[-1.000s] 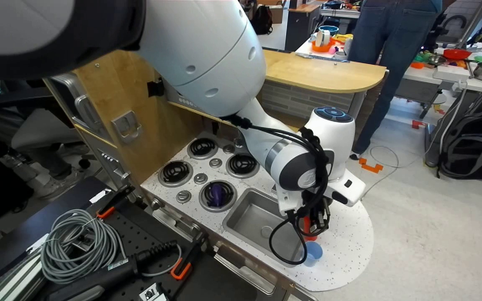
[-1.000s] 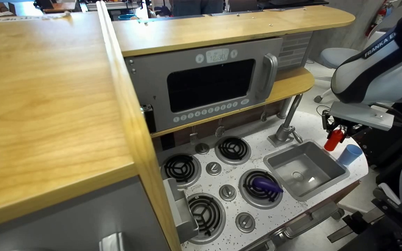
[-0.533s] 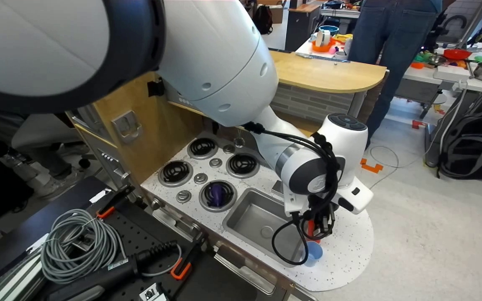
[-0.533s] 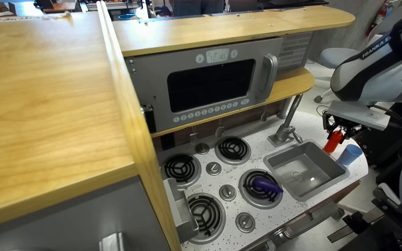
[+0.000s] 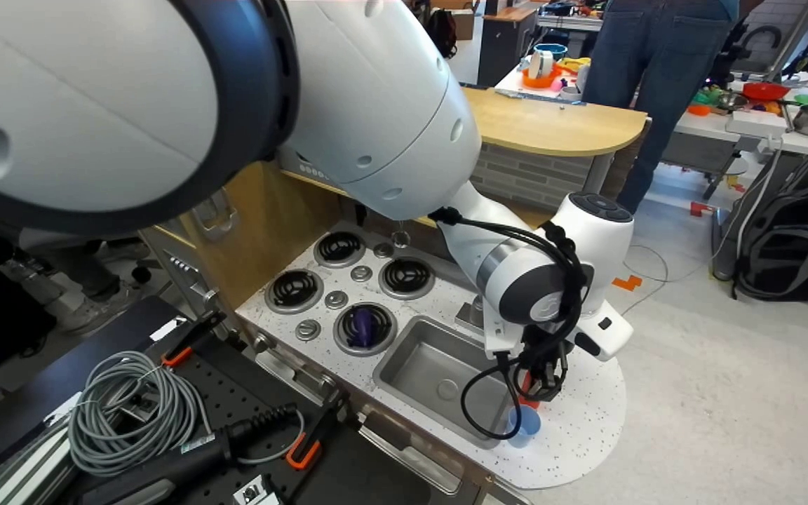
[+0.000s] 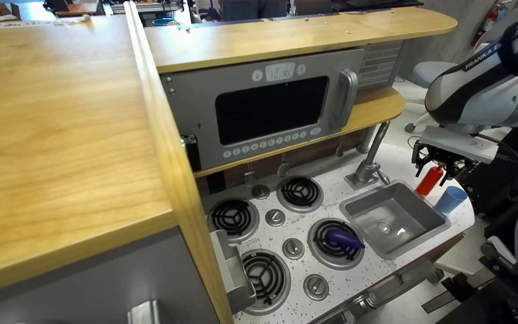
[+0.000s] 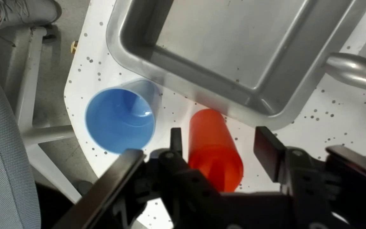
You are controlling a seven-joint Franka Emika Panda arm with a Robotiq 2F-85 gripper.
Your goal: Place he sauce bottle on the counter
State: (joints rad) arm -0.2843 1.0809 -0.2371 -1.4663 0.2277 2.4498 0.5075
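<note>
One red sauce bottle [image 7: 211,132] stands between the parted fingers [image 7: 176,138] of the end effector [image 7: 220,145], clear of both in the wrist view. Across that view from the left, the blue cup [image 7: 121,119] comes first, set on the worktop [image 7: 335,122]. The finger on that side is next, near the cup's mouth. Then comes the bottle, with pale worktop showing to either side, so nothing appears to be gripped. The remaining finger stands off by a wider gap, and farthest right is the tap handle [image 7: 354,70]. The bottle's base is on the worktop, just beside the rim of the sink basin [image 7: 186,83] and outside it. Its long axis runs up toward the end effector. Whether it is quite plumb I can't say: the wrist view looks down its length, and the arm [image 5: 404,112] half hides it in an exterior view. I judge the placing done. The coming move should be a lift along that axis, minding the finger between bottle and cup, which could tip either one.
</note>
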